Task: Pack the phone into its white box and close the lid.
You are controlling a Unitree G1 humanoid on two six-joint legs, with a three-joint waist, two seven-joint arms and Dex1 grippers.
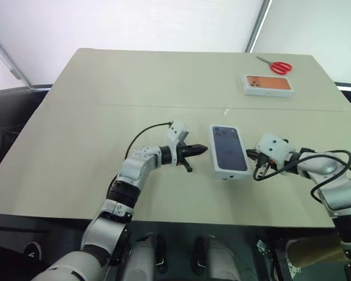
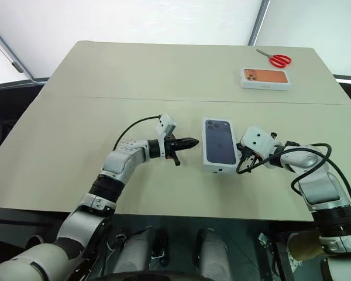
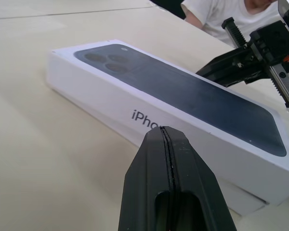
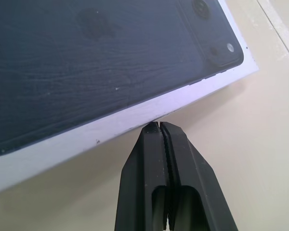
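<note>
- I see a big tan table (image 1: 105,146) that holds everything.
- The lid (image 1: 228,149), white with a dark blue phone pictured on top, sits on the white box (image 3: 243,199) in the middle of the table, near the front edge. It is on, but at one end a bit of the box pokes out under it. I cannot see the phone itself.
- A second white box with an orange phone picture (image 1: 268,84) lies far back on the right side, well apart from the lid.
- Red scissors (image 1: 276,65) lie just behind that orange box, near the back edge.
- My left gripper (image 1: 200,150) is pinched closed and holds nothing. It points sideways at the lid's left long side, close to it but not touching.
- My right gripper (image 4: 158,126) is pinched closed too, with nothing in it. Its tip is right at the lid's right side; I cannot tell if it touches.
- In the left wrist view a person in a white shirt (image 3: 221,14) sits behind the table.
</note>
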